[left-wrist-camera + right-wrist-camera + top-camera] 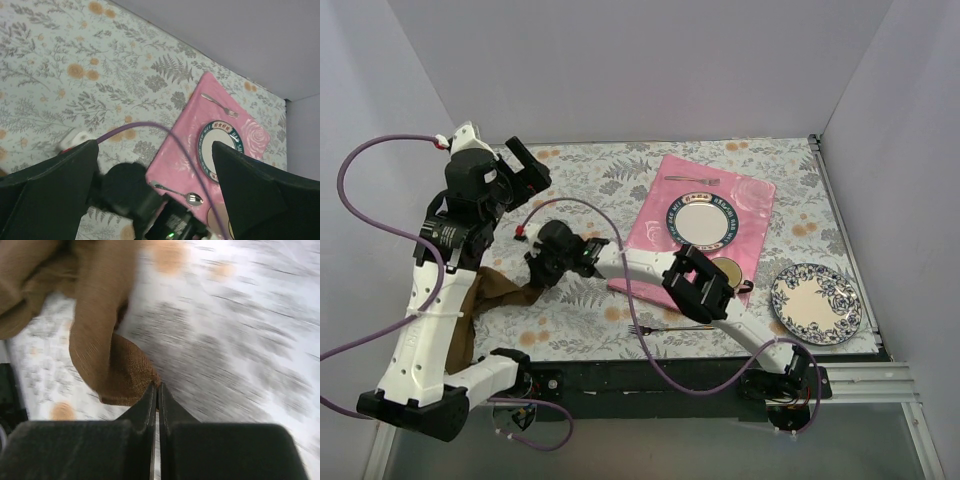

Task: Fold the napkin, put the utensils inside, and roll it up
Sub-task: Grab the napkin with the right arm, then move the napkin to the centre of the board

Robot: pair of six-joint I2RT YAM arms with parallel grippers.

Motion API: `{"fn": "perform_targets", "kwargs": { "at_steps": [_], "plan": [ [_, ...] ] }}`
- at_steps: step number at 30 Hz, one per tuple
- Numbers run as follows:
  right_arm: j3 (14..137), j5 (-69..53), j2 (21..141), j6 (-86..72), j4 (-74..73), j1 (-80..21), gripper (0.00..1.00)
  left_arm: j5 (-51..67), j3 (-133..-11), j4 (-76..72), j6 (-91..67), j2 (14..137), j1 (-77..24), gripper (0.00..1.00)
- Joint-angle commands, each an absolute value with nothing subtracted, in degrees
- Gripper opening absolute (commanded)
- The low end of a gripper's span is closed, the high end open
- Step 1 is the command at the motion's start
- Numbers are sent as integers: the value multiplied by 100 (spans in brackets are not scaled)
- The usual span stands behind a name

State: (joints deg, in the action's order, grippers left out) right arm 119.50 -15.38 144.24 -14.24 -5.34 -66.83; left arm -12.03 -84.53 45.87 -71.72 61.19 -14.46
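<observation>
Napkin [490, 295]: crumpled, unfolded, near left of desk [580, 310].
Right fingers [142, 405]: pressed together at napkin's edge; catch uncertain.
Left fingers [50, 195]: wide, empty, raised.
Fork [692, 180], spoon [180, 194]: on mat [760, 240], right.
Progress: judged barely begun; fold, load and roll remain.

Table [720, 165] covered in a cloth printed with grey leaves and orange flowers, enclosed by a plain pale lavender back wall [640, 70] and side walls [910, 150]. Black strip [650, 372] and ribbed metal rail [875, 382] along the near edge. Lighting even and diffuse.
</observation>
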Motion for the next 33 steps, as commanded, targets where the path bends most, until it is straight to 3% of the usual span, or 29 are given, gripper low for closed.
{"fn": "perform_targets", "kwargs": {
  "at_steps": [1,6,10,15,18,20,22,29,33],
  "plan": [
    [11138,-1565,13142,-1688,-106,-5661,1,-1757,-8123,5123,-7584,6222,-1450,98],
    [10714,-1905,12464,-1337,-376,-4941,1,-1829,-7393,4949,-7936,6249,-1450,98],
    [10627,-2180,12253,-1204,-588,-4615,1,-934,-6716,4414,-7831,6293,-1450,98],
    [10327,-2302,11884,-1265,-510,-4334,1,254,-5917,3841,-7436,6460,-1450,86],
    [10581,-2364,11883,-1415,-650,-4141,1,641,-5722,3665,-7286,6513,-1450,84],
    [10879,-2312,11926,-1468,-877,-4052,1,922,-5407,3359,-7182,6434,-1459,88],
    [11275,-2408,12014,-1538,-958,-3912,1,1046,-5256,3226,-7067,6764,-1476,98],
    [11452,-2812,11962,-2276,-580,-3648,1,-657,-5405,2980,-7084,8084,-2135,94],
    [11522,-2935,11866,-2470,-501,-3569,1,-1282,-5554,2865,-7102,8638,-2153,72]
  ]
}}
